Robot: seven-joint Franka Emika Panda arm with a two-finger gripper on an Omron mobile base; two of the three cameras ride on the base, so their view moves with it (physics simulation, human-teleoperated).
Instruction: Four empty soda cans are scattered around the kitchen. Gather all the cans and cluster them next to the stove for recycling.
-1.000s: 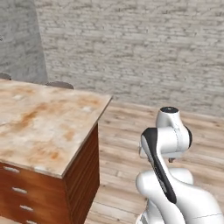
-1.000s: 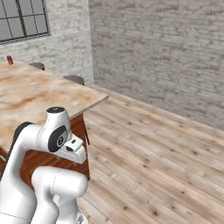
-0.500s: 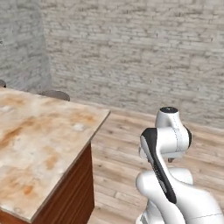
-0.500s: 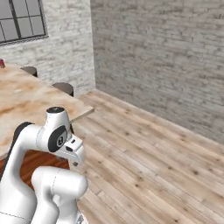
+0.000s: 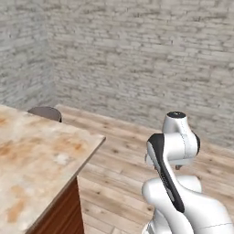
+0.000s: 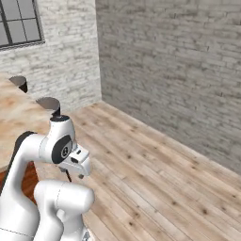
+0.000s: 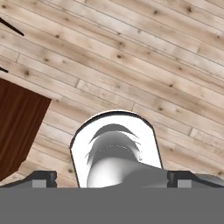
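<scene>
None of the four soda cans, nor the stove they belong beside, can be placed from these views, so their whereabouts cannot be told. As a judgement, empty drink cans would be very light, thin-walled and easily dented, smooth enough to slip and quick to tip; a gentle hold across the middle of the upright body looks safest. No brand, label or writing can be read anywhere.

The hand (image 7: 112,181) points down at the pale wooden plank floor (image 7: 144,65), its two dark fingertips (image 7: 41,178) set wide apart with nothing between them. A dark brown wooden cabinet side (image 7: 17,127) lies just beside it. In the left base view the beige marbled stone worktop (image 5: 36,164) sits to the arm's left, a round dark stool seat (image 5: 45,112) at its far edge, grey brick walls (image 5: 137,55) beyond.
</scene>
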